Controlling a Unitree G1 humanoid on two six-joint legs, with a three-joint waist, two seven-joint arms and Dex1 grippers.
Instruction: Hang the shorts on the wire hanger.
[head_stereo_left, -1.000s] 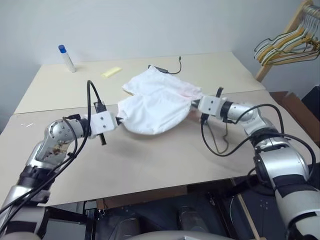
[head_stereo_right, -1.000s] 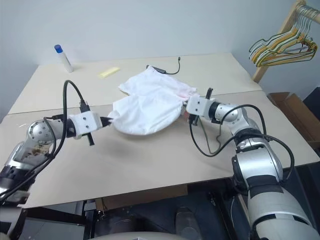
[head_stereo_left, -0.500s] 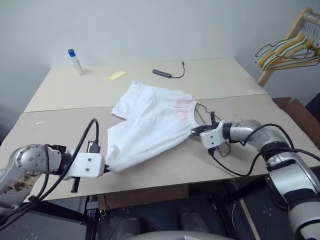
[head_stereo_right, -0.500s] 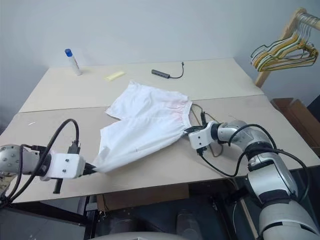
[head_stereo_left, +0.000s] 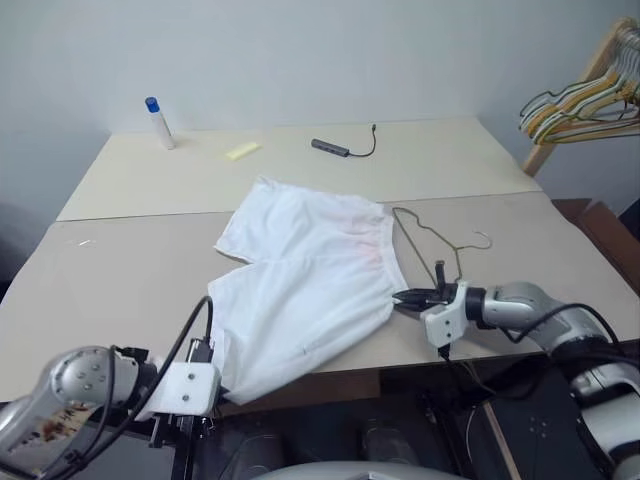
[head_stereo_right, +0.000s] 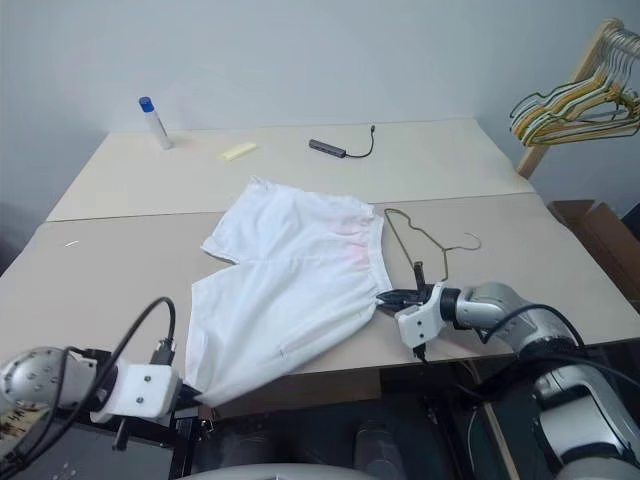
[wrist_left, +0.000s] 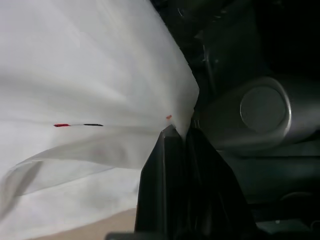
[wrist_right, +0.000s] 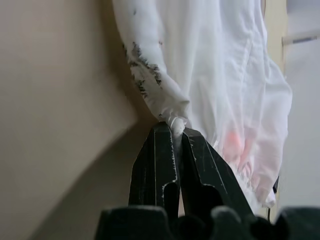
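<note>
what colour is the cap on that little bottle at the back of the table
Blue, on a white bottle standing at the table's far left corner. It shows best in the right eye view.

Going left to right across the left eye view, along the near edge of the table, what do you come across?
Left gripper, shut on a leg corner of the shorts → the shorts spread flat → right gripper, shut on the waistband corner, with the wire hanger lying just behind it on the table.
</note>
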